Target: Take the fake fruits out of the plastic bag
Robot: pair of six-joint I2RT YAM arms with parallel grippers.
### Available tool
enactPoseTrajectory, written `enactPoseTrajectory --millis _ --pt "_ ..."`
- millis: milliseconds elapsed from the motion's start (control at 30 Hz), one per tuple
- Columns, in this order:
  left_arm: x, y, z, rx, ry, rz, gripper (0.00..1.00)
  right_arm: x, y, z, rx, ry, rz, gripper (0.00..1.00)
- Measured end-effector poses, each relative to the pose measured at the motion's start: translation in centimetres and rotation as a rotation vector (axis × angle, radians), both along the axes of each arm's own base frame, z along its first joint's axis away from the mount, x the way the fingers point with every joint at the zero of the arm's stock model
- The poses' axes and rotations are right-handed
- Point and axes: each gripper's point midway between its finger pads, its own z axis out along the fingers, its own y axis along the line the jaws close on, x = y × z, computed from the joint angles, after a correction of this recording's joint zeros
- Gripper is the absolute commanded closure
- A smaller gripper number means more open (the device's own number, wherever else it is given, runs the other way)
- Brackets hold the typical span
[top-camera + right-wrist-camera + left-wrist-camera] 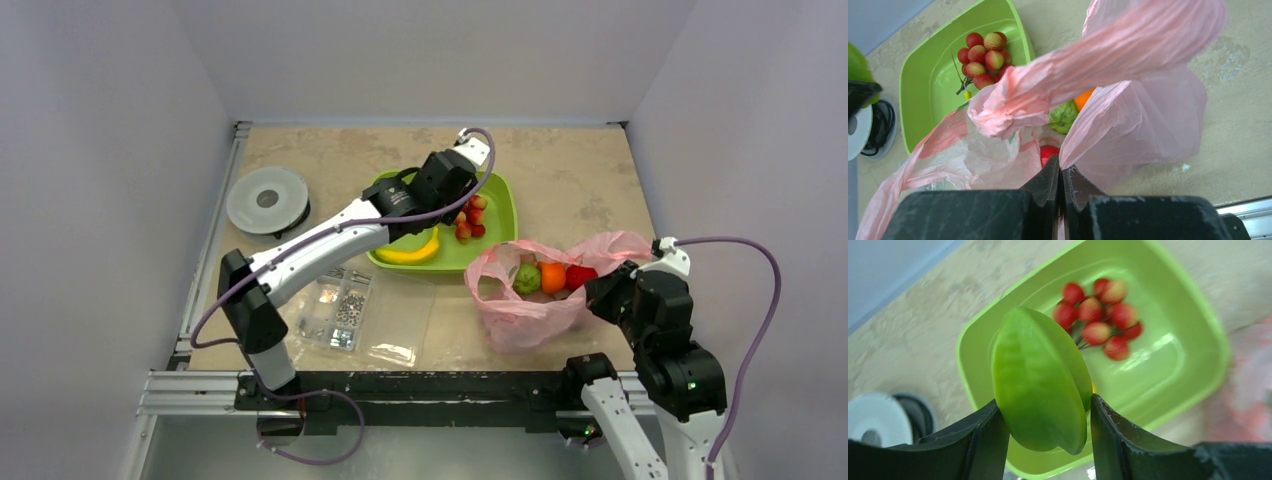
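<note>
Green fruit (1040, 385) above tray (973, 356) rim

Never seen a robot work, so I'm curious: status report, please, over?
Left tool gripping green fruit above green tray. Right tool shut on plastic bag. Inside: orange fruit, red fruit, green piece. Nothing in the way.

Table (580, 170): beige, mottled top.
- Tray (500, 215), green: beneath the left fingers (980, 440).
- Spool (267, 200), white: left of them.
- Screw box (340, 305), clear sleeve (400, 320): behind them, toward the base.
- Bag (520, 315), pink: against the right fingers (1045, 182).
</note>
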Motion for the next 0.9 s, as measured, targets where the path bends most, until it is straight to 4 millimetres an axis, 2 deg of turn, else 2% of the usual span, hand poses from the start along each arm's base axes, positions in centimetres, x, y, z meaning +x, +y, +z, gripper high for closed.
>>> enactPoseTrajectory --millis 67,200,333,367,433,467,533,633,667,700,767,900 --pt "1.3 2.2 -3.2 0.1 0.015 0.086 0.99 0.0 0.0 0.0 0.001 -0.002 0.0 1.0" --pt "3.0 6.0 -9.1 0.176 0.142 0.202 1.0 -0.1 0.0 0.1 0.001 -0.004 0.0 1.0" --pt "4.8 7.8 -13.7 0.144 0.289 0.278 0.98 -0.1 0.0 0.0 0.001 -0.004 0.0 1.0" --pt "5.0 8.0 -14.9 0.135 0.331 0.287 0.91 -0.1 0.0 0.0 0.001 -0.004 0.0 1.0" --pt "5.1 8.2 -17.5 0.117 0.416 0.299 0.65 -0.1 0.0 0.0 0.001 -0.004 0.001 1.0" --pt "5.0 8.2 -18.7 0.108 0.457 0.299 0.55 -0.1 0.0 0.0 0.002 -0.004 0.001 1.0" --pt "4.6 8.1 -20.5 0.09 0.529 0.305 0.45 -0.1 0.0 0.0 0.001 -0.003 0.001 1.0" --pt "3.9 8.5 -21.7 0.074 0.582 0.317 0.36 -0.1 0.0 0.0 0.001 -0.003 0.0 1.0" --pt "3.6 8.5 -21.8 0.069 0.59 0.317 0.3 -0.1 0.0 0.0 0.001 -0.003 0.001 1.0" --pt "3.3 8.6 -21.9 0.065 0.595 0.316 0.23 -0.1 0.0 0.0 0.001 -0.003 0.001 1.0" --pt "2.9 8.7 -21.5 0.058 0.601 0.309 0.02 -0.1 0.0 0.0 0.001 -0.003 0.001 1.0" --pt "2.8 8.4 -19.3 0.021 0.575 0.291 0.01 -0.1 0.0 0.0 0.001 -0.004 0.001 1.0"
